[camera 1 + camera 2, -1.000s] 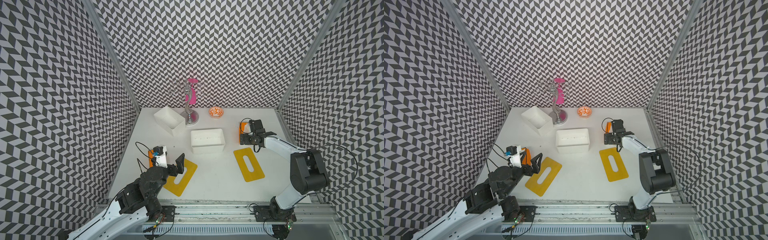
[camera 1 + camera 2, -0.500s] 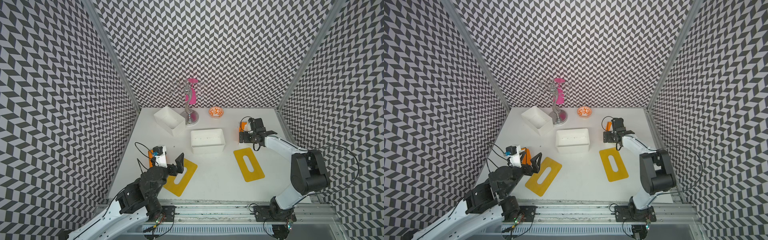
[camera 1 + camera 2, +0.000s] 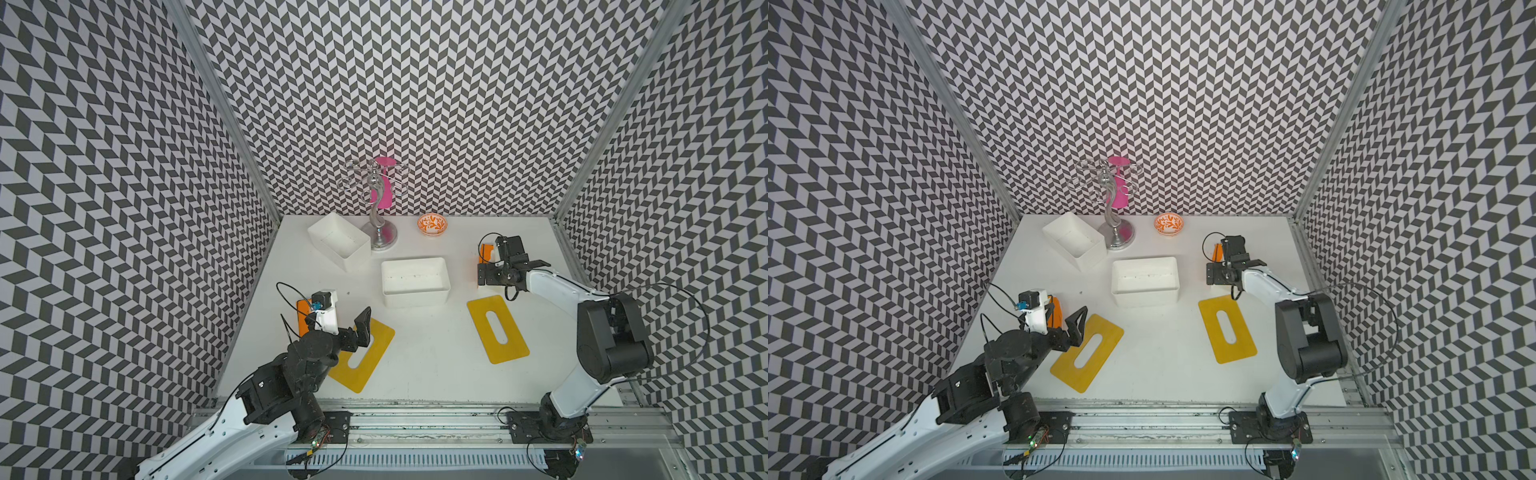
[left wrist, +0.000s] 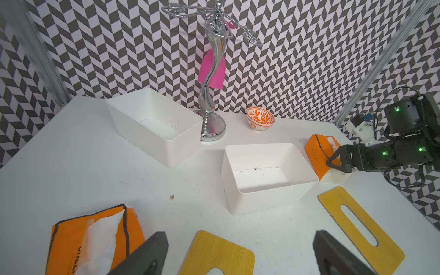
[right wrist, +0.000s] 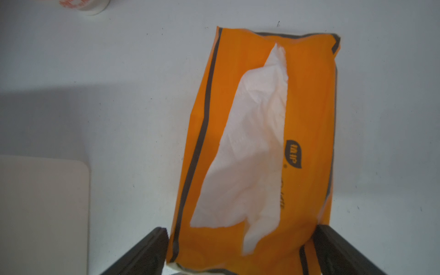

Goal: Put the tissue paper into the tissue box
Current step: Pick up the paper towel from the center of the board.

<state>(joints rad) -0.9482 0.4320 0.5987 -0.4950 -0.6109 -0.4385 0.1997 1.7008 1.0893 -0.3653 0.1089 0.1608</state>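
Left tissue pack (image 3: pixel 301 327): orange wrapper with white tissue showing at its slit. It lies flat on the worktop (image 3: pixel 436 374) near the left wall, just outside the left tool's fingers.
Left tool (image 4: pixel 238 238): jaws spread wide and holding nothing. It hangs over one end of the left slotted lid.
Left slotted lid (image 3: pixel 382 337): yellow, flat on the worktop at a slant, partly under that tool.
Angled tissue box (image 3: pixel 354 257): white and open-topped, at the back, turned askew, right beside the stand's foot.
Chrome hook stand (image 3: pixel 376 216): upright by the back wall, with a pink note (image 3: pixel 384 187) behind it.
Centre tissue box (image 3: pixel 415 297): white and open-topped, mid-worktop between the two lids, apart from both packs.
Patterned bowl (image 3: pixel 432 225): orange and white, close to the back wall.
Right tissue pack (image 3: pixel 485 252): on the worktop to the right of the centre tissue box and outside it. Tissue trails from its slit.
Right slotted lid (image 3: pixel 513 349): yellow and flat, nearer the front than that pack.
Right tool (image 5: pixel 239 228): jaws at full spread, one finger on either side of the pack's end. The pack is not pinched.
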